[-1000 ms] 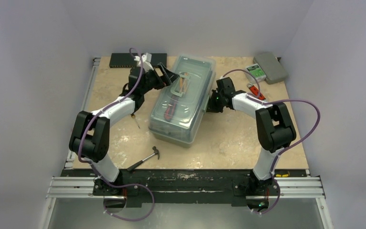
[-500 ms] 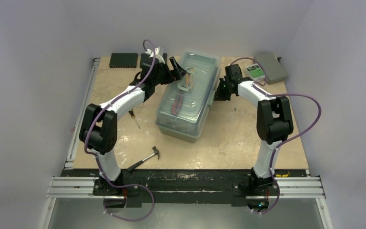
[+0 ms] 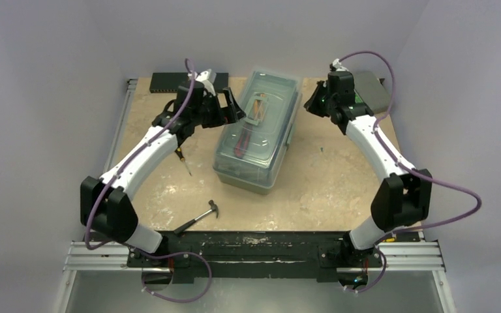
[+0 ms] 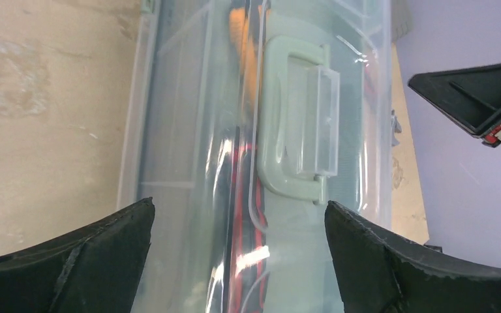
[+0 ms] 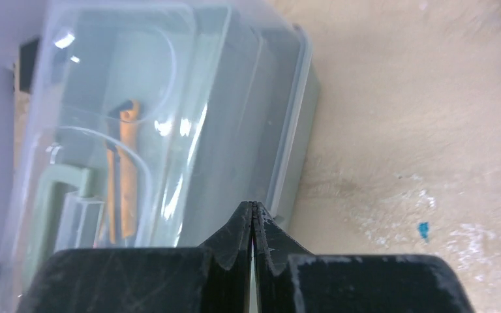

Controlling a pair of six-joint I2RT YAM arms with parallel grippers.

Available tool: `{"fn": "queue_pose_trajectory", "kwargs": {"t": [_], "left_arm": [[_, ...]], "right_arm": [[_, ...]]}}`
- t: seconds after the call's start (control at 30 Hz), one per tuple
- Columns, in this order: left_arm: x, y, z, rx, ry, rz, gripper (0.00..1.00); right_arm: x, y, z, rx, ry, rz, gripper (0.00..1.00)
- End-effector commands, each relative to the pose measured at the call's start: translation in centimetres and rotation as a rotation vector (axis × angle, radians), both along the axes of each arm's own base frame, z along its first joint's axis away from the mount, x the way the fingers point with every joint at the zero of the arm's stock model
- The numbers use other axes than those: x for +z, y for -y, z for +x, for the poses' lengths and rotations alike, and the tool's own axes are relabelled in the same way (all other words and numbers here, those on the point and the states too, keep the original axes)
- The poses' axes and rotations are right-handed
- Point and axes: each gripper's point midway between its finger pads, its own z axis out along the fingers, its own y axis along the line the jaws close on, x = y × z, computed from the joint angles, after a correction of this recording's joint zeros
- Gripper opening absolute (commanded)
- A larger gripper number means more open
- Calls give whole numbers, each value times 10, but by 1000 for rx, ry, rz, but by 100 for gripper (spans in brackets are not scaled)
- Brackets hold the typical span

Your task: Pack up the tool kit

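The toolbox (image 3: 258,134) sits on the table (image 3: 339,189) a little beyond the middle. Its long axis runs from the near edge towards the back wall, with the far end swung slightly to the right. The translucent lid (image 3: 271,88) is down, and the pale green handle (image 4: 287,153) lies flat along the top, in line with the box's length.

Through the lid I can see tools inside. An orange-handled tool (image 5: 124,173) lies under the handle towards the far end, and red and black grips (image 4: 244,215) lie towards the near end. The plastic is too cloudy to say which tray each one rests in.

The left gripper (image 3: 229,107) hovers at the box's left flank, level with the handle. Its jaws are spread wide and have nothing between them. The right gripper (image 5: 253,210) hangs off the far right corner of the box, not touching it, with its fingers pressed tight together and empty.

Two tools lie loose on the left of the table. A screwdriver (image 3: 184,161) lies just left of the box, under the left arm. A hammer (image 3: 199,216) lies near the front edge, its head towards the box.

A flat black box (image 3: 169,81) rests along the far left edge. A grey case (image 3: 378,91) is at the far right, partly hidden behind the right arm.
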Motion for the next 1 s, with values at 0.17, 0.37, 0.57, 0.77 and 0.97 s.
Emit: {"fn": "queue_pose_trajectory", "kwargs": {"t": [0.17,0.37,0.57,0.77,0.97], "left_arm": [[43,-79,-29,183,202,127,99],[20,-138,-40,397,378,268,99],[-21,-177,-49,472,570,468,100],[-47,-205,-53,555,577,532,100],[-56,-225,-54,576,557,631,100]], "right_arm": [[71,50,-39,-149,369,-77,60],[61,70,-58,-216,619,-96,99],[5,91,-79,-179,534,-330,98],[-10,95,-94,-136,610,-373,99],[-50,126,-95,-288,545,-397,99]]}}
